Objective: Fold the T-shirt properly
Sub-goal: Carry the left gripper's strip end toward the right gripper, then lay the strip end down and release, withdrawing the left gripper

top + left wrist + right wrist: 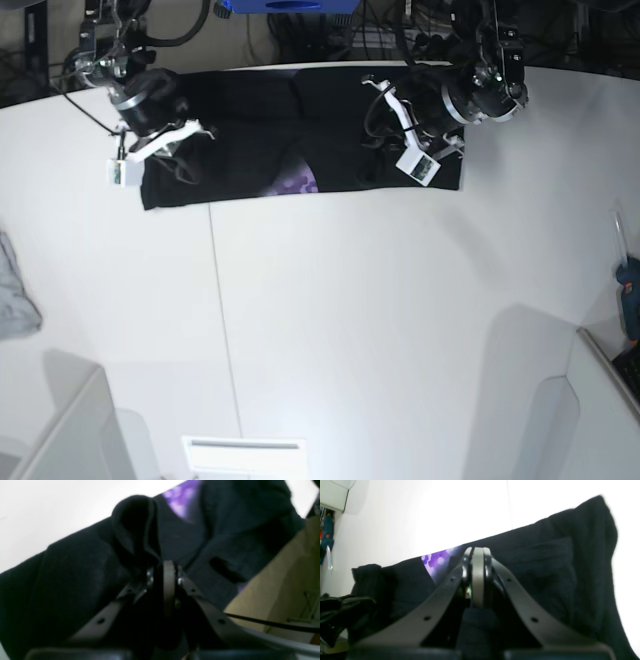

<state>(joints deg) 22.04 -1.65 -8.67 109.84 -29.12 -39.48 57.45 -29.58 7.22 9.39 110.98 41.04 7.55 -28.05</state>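
Note:
The black T-shirt lies as a wide band along the far edge of the white table, with a purple patch at its near edge. My left gripper is shut on a bunched fold of the T-shirt; in the base view it is at the shirt's right end. My right gripper is shut, with nothing between its fingers; in the base view it is at the shirt's left end. The purple patch shows in both wrist views.
A small grey cloth lies at the table's left edge. A blue-handled tool sits at the right edge. White box shapes stand at the near left and near right corners. Cables and gear crowd the space behind the table.

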